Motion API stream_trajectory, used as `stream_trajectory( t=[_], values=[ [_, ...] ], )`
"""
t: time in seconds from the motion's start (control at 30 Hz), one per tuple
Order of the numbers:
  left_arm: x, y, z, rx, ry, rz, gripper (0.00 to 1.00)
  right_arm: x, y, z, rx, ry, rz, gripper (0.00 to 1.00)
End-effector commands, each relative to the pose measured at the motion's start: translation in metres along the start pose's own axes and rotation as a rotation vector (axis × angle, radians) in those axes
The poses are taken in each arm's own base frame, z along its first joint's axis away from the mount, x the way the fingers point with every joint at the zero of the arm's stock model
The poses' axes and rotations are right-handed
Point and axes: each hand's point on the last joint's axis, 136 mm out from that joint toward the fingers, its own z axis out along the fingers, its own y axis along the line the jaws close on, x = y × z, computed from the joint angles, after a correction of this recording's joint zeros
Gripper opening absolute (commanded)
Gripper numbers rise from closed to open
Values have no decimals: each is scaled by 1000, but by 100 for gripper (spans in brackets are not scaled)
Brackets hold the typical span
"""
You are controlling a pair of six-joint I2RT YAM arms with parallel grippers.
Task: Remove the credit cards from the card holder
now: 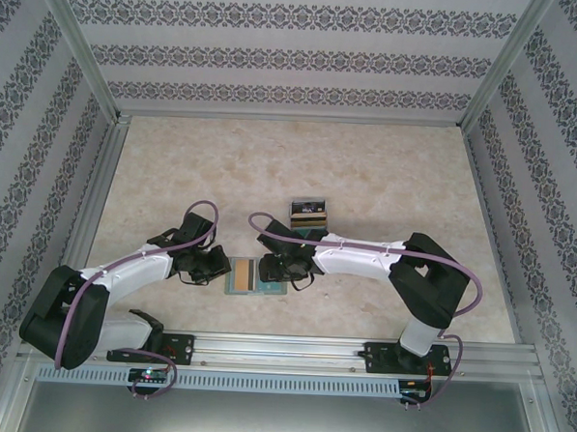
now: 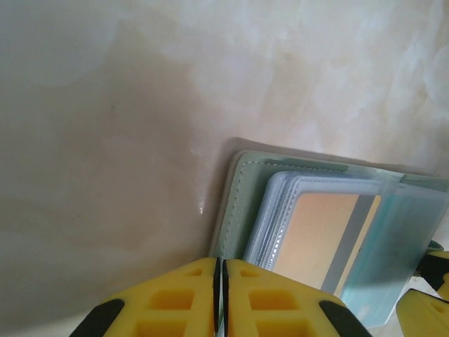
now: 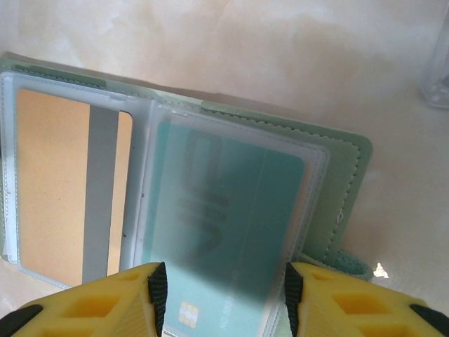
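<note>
Card holder (image 3: 345,175) lies open and flat on the tabletop (image 1: 368,172), just ahead of both arm bases and between the two end effectors.

Right end effector (image 3: 224,295): jaws about half apart, astride the teal-green card (image 3: 224,210). The pads sit close against its two long edges, and we cannot tell whether they bear on it. The card's long axis points straight back at this wrist. Its near short end, the one with the chip, is still under the frosted sleeve, and the rest sits in the right-hand pocket. We judge a pull straight back along that axis would free it, and the right arm is the nearer one.

Left end effector (image 2: 219,270): jaws closed, at the holder's outer left edge. We cannot tell whether they pinch the cover.

Left-hand pocket holds a tan-gold card (image 3: 56,182) with a grey stripe, fully seated.

A small stack of cards (image 1: 308,214) lies farther out on the tabletop, apart from the holder, with a dark card on top.
</note>
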Motion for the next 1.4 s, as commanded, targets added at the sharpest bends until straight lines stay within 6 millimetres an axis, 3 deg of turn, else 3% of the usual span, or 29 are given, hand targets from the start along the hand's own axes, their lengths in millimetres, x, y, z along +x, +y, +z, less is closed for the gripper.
stream_trajectory(
  t=[0.0,0.37,0.57,1.2,1.37],
  values=[
    [3,6,0,-14,10,-23,13,9,-9,3,44,18,12,51],
    [3,6,0,-10,7,-25,13,12,-11,6,53,35,13,51],
    [4,4,1,2,14,-22,13,8,1,9,3,30,-4,51],
    [5,5,3,6,24,-25,13,-11,36,-25,-121,-51,-51,51],
    [5,5,3,4,23,-25,13,-5,13,-14,-19,-20,-1,51]
  ],
)
